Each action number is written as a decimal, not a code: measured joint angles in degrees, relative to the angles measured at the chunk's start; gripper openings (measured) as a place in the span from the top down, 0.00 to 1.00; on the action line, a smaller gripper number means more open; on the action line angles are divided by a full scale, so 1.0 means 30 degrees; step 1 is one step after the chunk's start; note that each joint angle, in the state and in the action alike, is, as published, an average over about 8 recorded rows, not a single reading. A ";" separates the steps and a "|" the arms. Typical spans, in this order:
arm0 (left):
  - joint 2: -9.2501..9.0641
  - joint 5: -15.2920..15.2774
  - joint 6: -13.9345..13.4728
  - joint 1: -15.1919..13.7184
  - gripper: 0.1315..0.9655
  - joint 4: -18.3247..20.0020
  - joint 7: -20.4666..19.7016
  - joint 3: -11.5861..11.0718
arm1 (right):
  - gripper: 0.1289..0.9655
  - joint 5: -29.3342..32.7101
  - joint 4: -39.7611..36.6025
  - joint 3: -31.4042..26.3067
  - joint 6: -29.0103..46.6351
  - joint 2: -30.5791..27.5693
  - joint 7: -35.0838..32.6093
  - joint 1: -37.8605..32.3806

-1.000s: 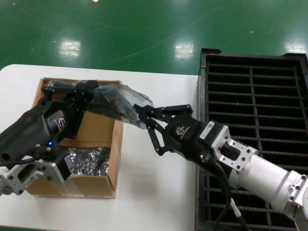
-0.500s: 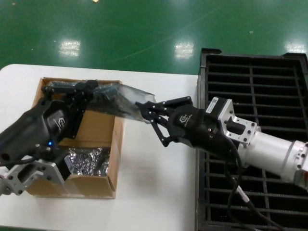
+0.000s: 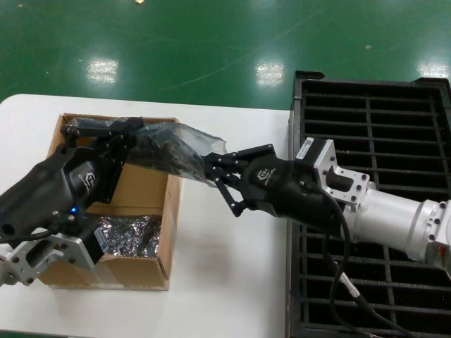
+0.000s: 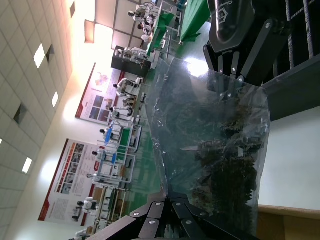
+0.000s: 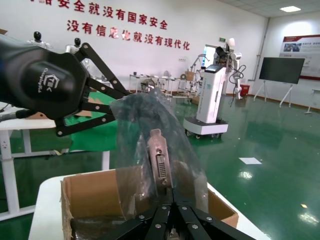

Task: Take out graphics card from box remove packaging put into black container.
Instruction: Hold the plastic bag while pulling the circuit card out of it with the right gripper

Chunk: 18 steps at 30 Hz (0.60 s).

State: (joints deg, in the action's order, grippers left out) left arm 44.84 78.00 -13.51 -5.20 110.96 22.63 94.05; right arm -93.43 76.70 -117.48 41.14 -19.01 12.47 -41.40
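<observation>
The graphics card (image 3: 163, 151) hangs in the air inside its crinkled translucent packaging (image 3: 189, 138), over the far right corner of the brown box (image 3: 171, 211). My left gripper (image 3: 132, 138) is shut on the bag's box-side end (image 4: 200, 125). My right gripper (image 3: 210, 163) is shut on the other end, where the silver bracket with its port (image 5: 160, 165) stands just past the right gripper's fingertips (image 5: 172, 194). The black container (image 3: 373, 134) lies to the right, under my right arm.
A shiny crinkled bagged bundle (image 3: 130, 236) lies in the near half of the box. The white table (image 3: 225, 282) runs between box and container. Green floor lies beyond the table's far edge.
My right wrist has swung toward the far side and turned, while its fingertips stayed at the bag's end. The bag has shifted slightly. My left arm has not moved.
</observation>
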 joint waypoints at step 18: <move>0.0000 0.0000 0.0000 0.0000 0.99 0.0000 0.0000 0.0000 | 0.85 0.0352 -0.0001 -0.0084 -0.0249 0.0421 0.0642 0.0169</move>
State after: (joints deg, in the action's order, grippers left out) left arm 44.84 78.00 -13.51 -5.20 110.96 22.63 94.05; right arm -92.37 76.70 -117.73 40.39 -17.74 14.39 -40.89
